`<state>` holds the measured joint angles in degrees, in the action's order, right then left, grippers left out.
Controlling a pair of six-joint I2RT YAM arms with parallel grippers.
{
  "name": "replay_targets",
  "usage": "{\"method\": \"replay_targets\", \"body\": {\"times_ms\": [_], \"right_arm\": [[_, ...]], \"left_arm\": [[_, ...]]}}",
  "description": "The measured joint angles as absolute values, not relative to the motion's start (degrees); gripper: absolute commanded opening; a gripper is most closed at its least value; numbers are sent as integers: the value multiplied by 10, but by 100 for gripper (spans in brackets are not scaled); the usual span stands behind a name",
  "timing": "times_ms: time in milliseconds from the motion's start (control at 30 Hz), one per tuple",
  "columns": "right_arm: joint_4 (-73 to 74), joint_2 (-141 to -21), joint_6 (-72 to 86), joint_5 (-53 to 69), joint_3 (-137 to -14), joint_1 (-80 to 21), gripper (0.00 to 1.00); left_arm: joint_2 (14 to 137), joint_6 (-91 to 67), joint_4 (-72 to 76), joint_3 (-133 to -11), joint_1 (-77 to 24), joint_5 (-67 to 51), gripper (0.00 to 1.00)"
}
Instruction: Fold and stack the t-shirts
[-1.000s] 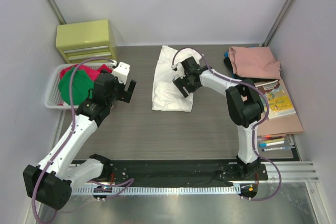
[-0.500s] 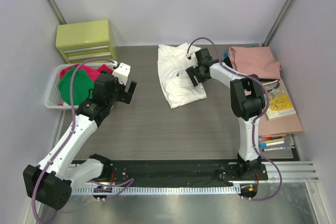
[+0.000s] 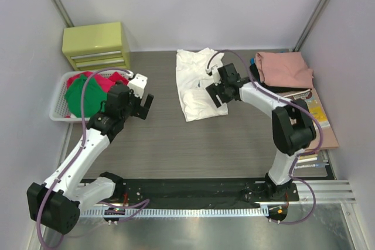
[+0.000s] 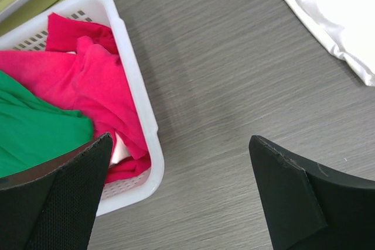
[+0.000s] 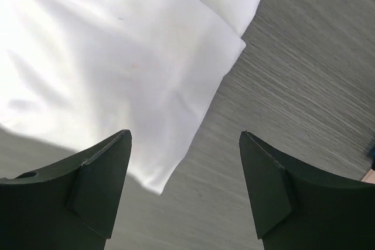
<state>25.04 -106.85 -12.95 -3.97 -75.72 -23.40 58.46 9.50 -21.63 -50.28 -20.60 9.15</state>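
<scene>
- White t-shirt (image 3: pixel 196 86) – lies loosely folded and rumpled on the table (image 3: pixel 176 144), centre rear, its lower end skewed to the right.
- Right gripper (image 5: pixel 184 162) – jaws spread wide, nothing between them; above the shirt's right edge, where cloth meets bare table.
- Left gripper (image 4: pixel 176 180) – jaws fully apart, empty; over bare table just beside the basket (image 3: pixel 58 112).
- Red t-shirt (image 4: pixel 76 80) and green t-shirt (image 4: pixel 29 133) – heaped unfolded in the basket, far left.
- Salmon-pink t-shirt (image 3: pixel 284 68) – folded, rear right corner, something dark beneath it.
- Book (image 3: pixel 310 109) – just in front of the salmon-pink shirt.
</scene>
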Motion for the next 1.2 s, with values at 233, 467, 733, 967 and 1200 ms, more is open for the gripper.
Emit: {"method": "replay_targets", "body": {"times_ms": [233, 467, 733, 967, 1200], "right_arm": [[236, -933, -123, -42, -734, -273, 29], [228, -952, -111, -66, -739, -269, 1], [232, -1028, -105, -68, -775, -268, 1], [241, -1103, -99, -66, -821, -258, 1], [243, -1119, -92, -48, -834, -219, 1]], "left_arm": [[587, 80, -216, -495, -206, 60, 36], [700, 14, -222, -509, -215, -54, 0], [840, -27, -238, -627, -305, -86, 0], [962, -74, -218, -696, -373, -114, 0], [1066, -104, -216, -702, -378, -133, 0]]}}
